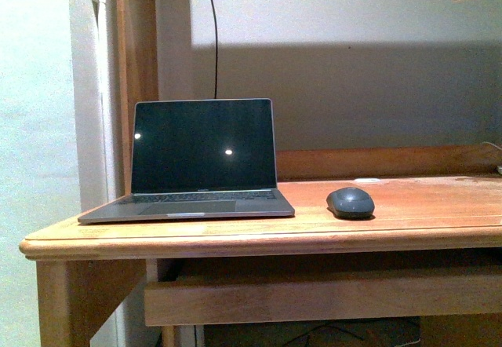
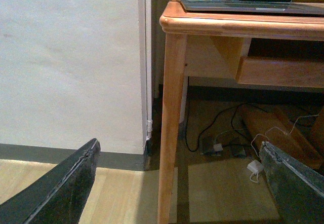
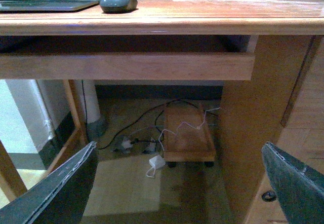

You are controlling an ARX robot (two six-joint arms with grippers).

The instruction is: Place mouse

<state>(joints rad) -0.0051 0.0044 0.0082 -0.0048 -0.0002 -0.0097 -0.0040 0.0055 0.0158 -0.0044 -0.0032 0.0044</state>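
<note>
Dark grey, matte, dome-shaped mouse (image 1: 351, 202) sits on the reddish-brown wooden desk (image 1: 423, 206), free of both grippers.

From your front view, you find the mouse at about 3 o'clock from the open grey laptop with its black screen (image 1: 200, 162), near it but not touching, toward the desk's front edge. Your left gripper (image 2: 177, 183) hangs low beside the desk's wooden leg (image 2: 169, 133), its dark fingers (image 2: 61, 188) spread wide with nothing between them. Your right gripper (image 3: 177, 183) is likewise spread and empty, held below the desktop, looking under it at tangled cables (image 3: 147, 133) and a small wooden trolley (image 3: 187, 135) on the floor. In that view the mouse (image 3: 118, 1) lies above, just beside the laptop's corner (image 3: 50, 3).
</note>
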